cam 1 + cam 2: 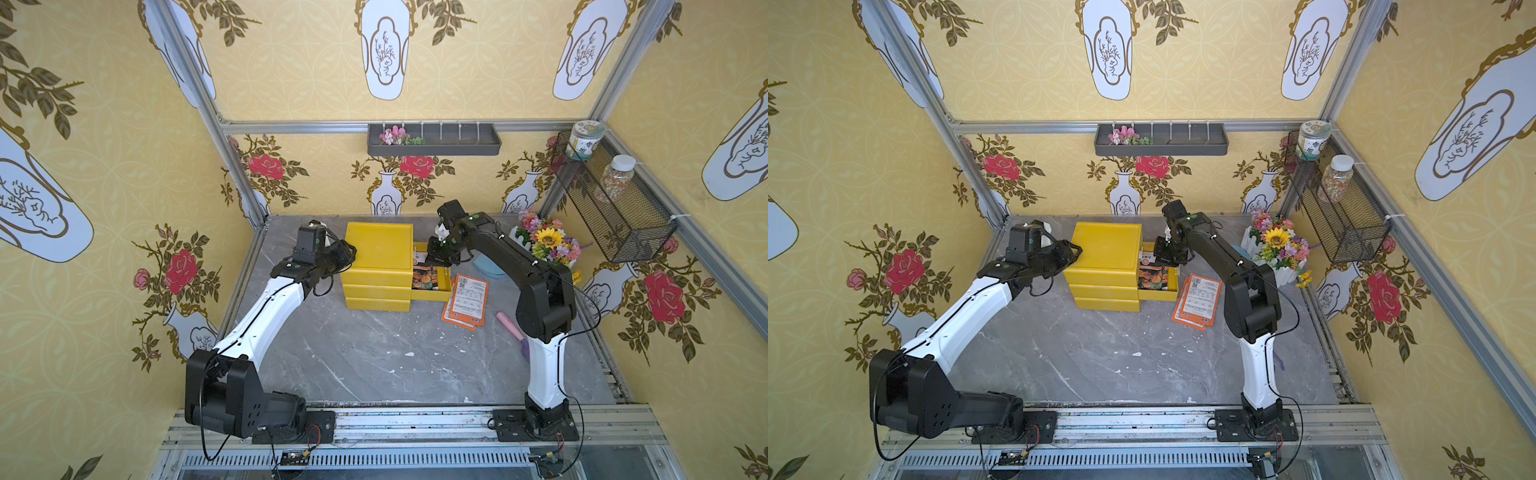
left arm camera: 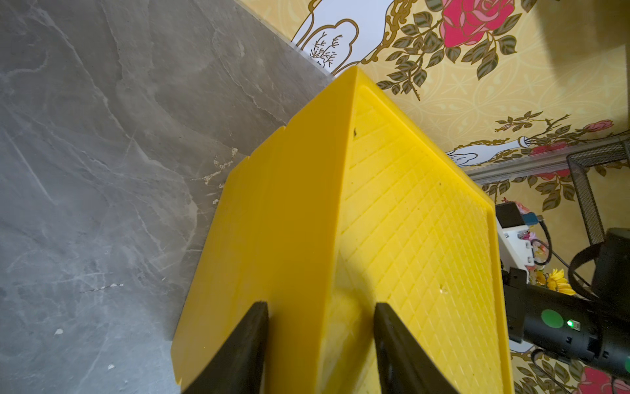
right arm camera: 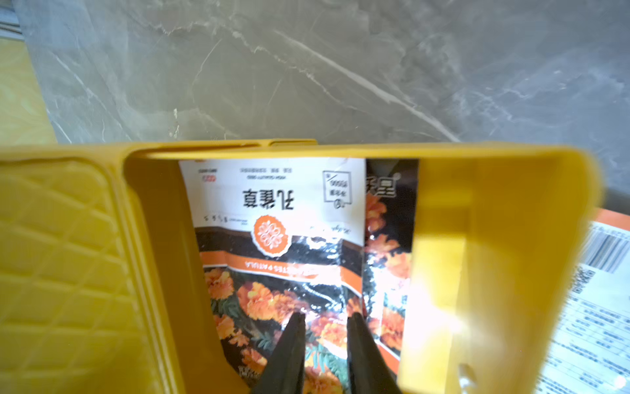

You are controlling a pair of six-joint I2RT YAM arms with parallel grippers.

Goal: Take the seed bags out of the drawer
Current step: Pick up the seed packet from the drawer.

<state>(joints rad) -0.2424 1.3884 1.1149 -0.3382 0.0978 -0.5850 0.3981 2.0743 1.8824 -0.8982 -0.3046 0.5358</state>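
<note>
The yellow chest (image 1: 380, 245) (image 1: 1106, 245) (image 2: 409, 221) stands at the back of the table. A lower drawer (image 1: 432, 296) (image 1: 1158, 295) (image 3: 443, 238) is pulled out to the right. Seed bags (image 1: 424, 277) (image 1: 1152, 277) (image 3: 272, 204) with orange marigold fronts lie inside it. More seed bags (image 1: 466, 301) (image 1: 1198, 301) (image 3: 600, 290) lie label side up on the table beside the drawer. My right gripper (image 1: 430, 262) (image 1: 1160, 262) (image 3: 326, 315) hangs in the drawer just over the top bag, jaws a little apart, nothing between them. My left gripper (image 1: 348, 252) (image 1: 1074, 252) (image 2: 320, 307) straddles the chest's upper left edge, pinching it.
A flower bouquet (image 1: 548, 245) in a white pot stands at the back right, with a pale blue object (image 1: 488, 266) in front of it. A pink-handled tool (image 1: 513, 328) lies near the right arm. A wire basket (image 1: 615, 208) with jars hangs on the right wall.
</note>
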